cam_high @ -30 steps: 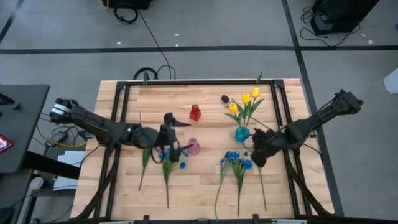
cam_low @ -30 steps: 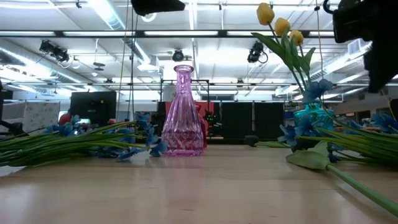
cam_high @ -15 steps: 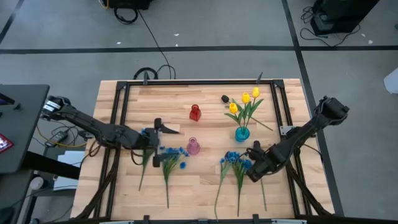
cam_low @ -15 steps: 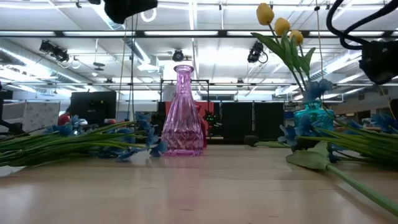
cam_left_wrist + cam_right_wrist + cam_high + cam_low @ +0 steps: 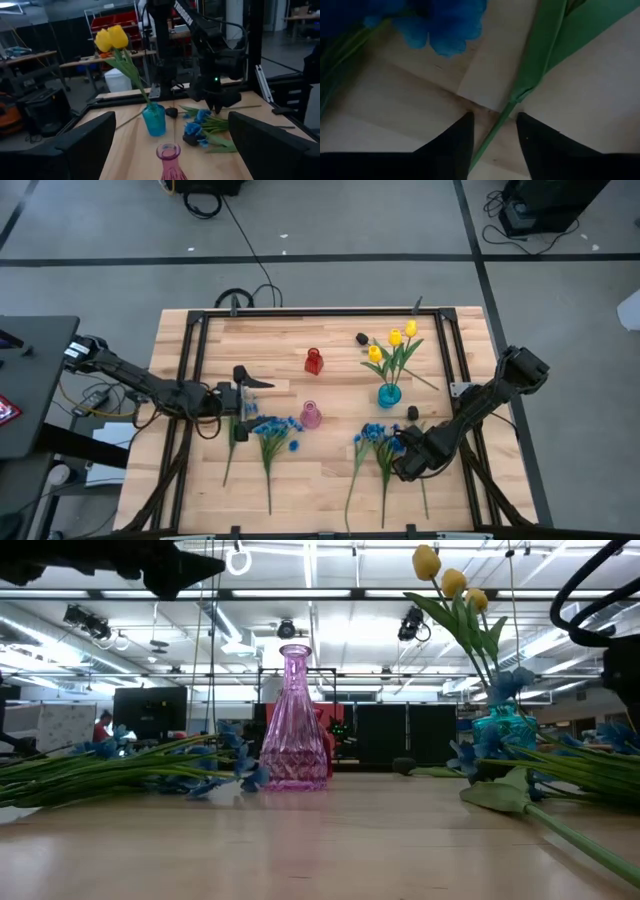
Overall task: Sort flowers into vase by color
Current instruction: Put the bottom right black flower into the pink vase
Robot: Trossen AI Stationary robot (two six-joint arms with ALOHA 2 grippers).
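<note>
three vases standing on the wooden table (image 5: 330, 490), seen from the high view: red vase (image 5: 314, 361) toward the far middle, pink vase (image 5: 311, 416) nearer the centre, teal vase (image 5: 389, 394) to the right of both.

- rising upright out of the teal vase: yellow tulips (image 5: 395, 338).
- lying on the boards just beside those tulips, on their left: one dark tulip bud (image 5: 362, 338); lying near the foot of the teal vase: a second dark bud (image 5: 412, 412).
- lying flat left of the pink vase: left bunch of blue blossoms (image 5: 272, 425), stems pointing toward the near edge.
- lying flat right of the pink vase: right bunch of blue blossoms (image 5: 380, 438), stems likewise running to the near edge.

right gripper (image 5: 494, 116): reaching down to the table at the right bunch, fingers (image 5: 455, 145) standing apart, straddling a green stem (image 5: 492, 137) with a broad leaf, not clamping it; blue petals showing just beside. not telling from these views which bloom belongs to that stem.

left gripper (image 5: 170, 120): hovering over the left part of the table, beside the left bunch, pointing toward the vases, claw gaping wide, holding nothing.
</note>
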